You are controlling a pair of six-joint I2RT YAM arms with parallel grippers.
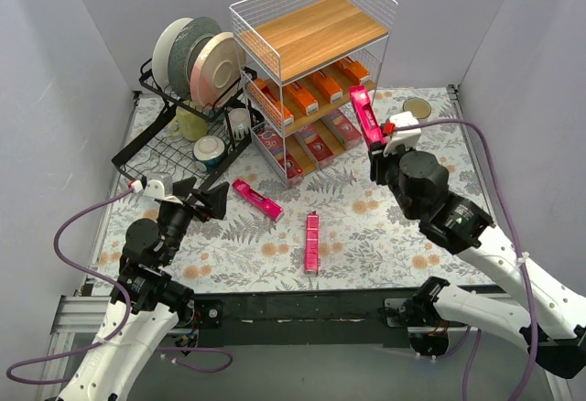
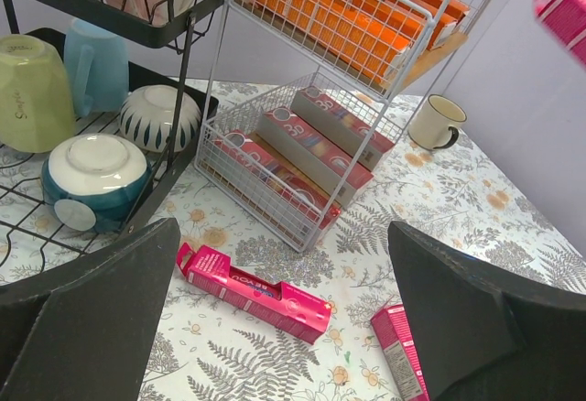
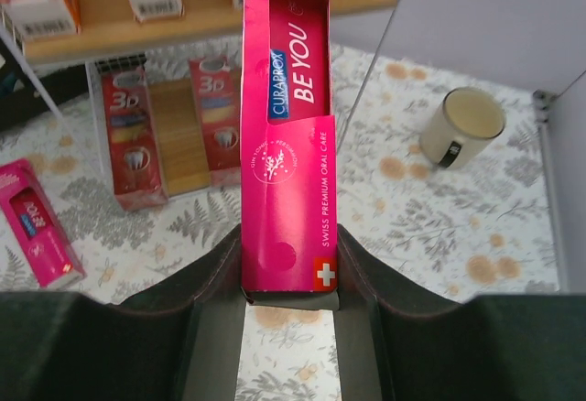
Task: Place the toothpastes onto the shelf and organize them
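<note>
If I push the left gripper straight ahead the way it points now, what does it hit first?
Probably the wire shelf ahead of the left gripper, beyond the magenta toothpaste carton lying flat; depth is unclear.

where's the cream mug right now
In the top view the cream mug stands far back on the right, just right of the shelf and beyond the right hand gripping a pink carton.

pink carton (image 3: 286,126) top cropped, mug (image 3: 465,126) print illegible

Cream mug (image 1: 417,107) seen just beyond the right claw (image 1: 377,142), black dish rack (image 1: 151,149) filled with plates (image 1: 217,67) beyond the left claw (image 1: 203,195)
</note>
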